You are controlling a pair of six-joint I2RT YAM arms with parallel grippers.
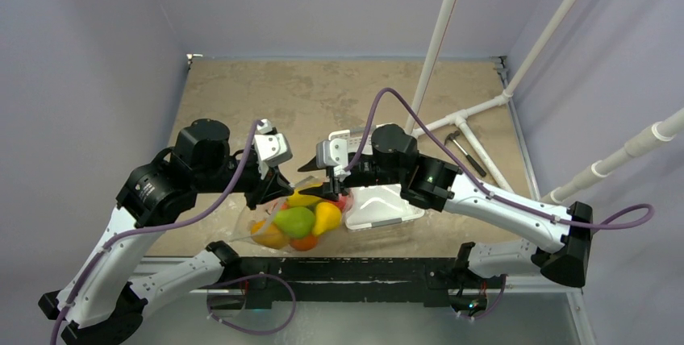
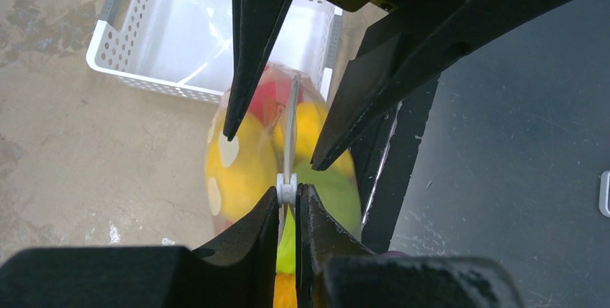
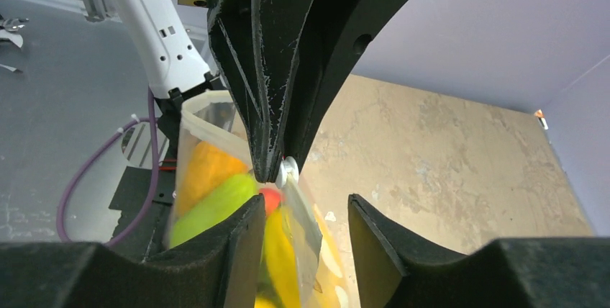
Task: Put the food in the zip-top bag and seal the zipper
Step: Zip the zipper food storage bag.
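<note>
A: Top cam?
B: High, behind the arm bases (image 1: 222,255), looking down over the whole table (image 1: 323,95). Far off.
A: Wrist cams?
B: Both v. close, sighting along own fingers (image 2: 248,243). L one faces the bag (image 2: 237,171), tray (image 2: 144,81) beyond. R one faces back at L arm (image 3: 155,27), wall (image 3: 489,27) behind.
A: Overlap?
B: All three catch the bag; each wrist cam sees the other's fingers.
</note>
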